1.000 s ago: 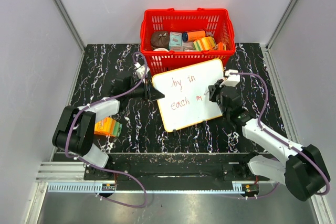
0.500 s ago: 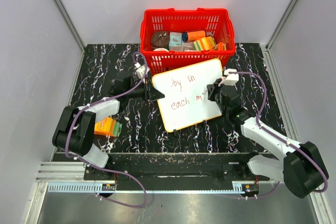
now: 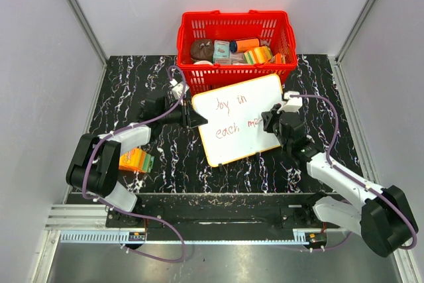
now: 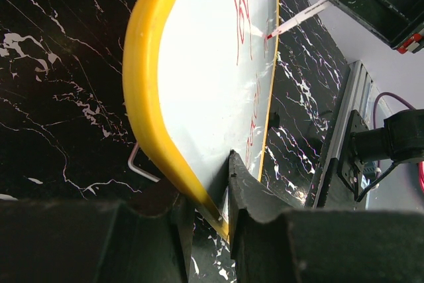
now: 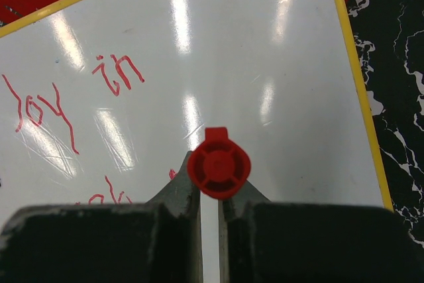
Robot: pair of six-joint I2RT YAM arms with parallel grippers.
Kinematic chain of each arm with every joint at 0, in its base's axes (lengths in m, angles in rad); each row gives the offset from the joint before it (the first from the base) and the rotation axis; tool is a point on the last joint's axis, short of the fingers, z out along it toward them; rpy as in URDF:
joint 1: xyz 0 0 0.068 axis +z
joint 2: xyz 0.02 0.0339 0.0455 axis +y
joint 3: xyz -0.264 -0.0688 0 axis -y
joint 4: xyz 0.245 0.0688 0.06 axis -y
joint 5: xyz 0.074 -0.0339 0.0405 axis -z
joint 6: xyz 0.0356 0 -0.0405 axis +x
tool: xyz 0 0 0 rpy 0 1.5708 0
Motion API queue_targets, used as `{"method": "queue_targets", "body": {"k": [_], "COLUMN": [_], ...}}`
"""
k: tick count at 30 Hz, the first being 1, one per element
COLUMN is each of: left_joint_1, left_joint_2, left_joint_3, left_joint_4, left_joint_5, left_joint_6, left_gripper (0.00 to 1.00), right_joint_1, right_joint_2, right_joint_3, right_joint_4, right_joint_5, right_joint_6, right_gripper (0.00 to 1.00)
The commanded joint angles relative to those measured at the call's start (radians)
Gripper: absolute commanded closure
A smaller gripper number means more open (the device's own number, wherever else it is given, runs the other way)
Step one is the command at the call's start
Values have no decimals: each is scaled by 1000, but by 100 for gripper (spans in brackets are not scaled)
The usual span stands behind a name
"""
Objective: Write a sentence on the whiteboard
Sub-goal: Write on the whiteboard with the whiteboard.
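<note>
Just before the red plastic basket [image 3: 235, 31], the left gripper [image 3: 196, 117] is pinching the edge of the flat, yellow-rimmed white whiteboard [image 3: 248, 97] to steady it — the right gripper [image 3: 267, 121], jaws tight around a red marker [image 5: 218, 165], is writing the red sentence [image 3: 227, 130].

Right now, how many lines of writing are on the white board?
2. The upper line, "Joy in", sits nearer the basket; the lower line begins "each", its end possibly hidden behind the right gripper.

Whiteboard [image 3: 240, 117]: red sentence [image 3: 227, 130] "joy in each m" (rest unreadable).
</note>
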Motion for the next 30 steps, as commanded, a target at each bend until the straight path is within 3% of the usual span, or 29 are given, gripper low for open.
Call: {"method": "queue_targets", "body": {"k": [1,12,30], "left_joint_1": [-23,-26,-26], "left_joint_2": [41,40,40], "left_joint_3": [-6,-7,-6], "left_joint_4": [-59,-60,-60], "left_joint_5": [-133,-133,-135], "left_joint_6": [185,185,187], "left_gripper": [100,100,100], "right_joint_1": [-5,-6,-23], "right_joint_2": [-27,8,37], "right_joint_3": [-27,22,82], "right_joint_4": [-18,-12,36], "right_joint_5": [-8,64,43], "right_joint_6": [17,-9,-26], "right_gripper": [100,100,100]}}
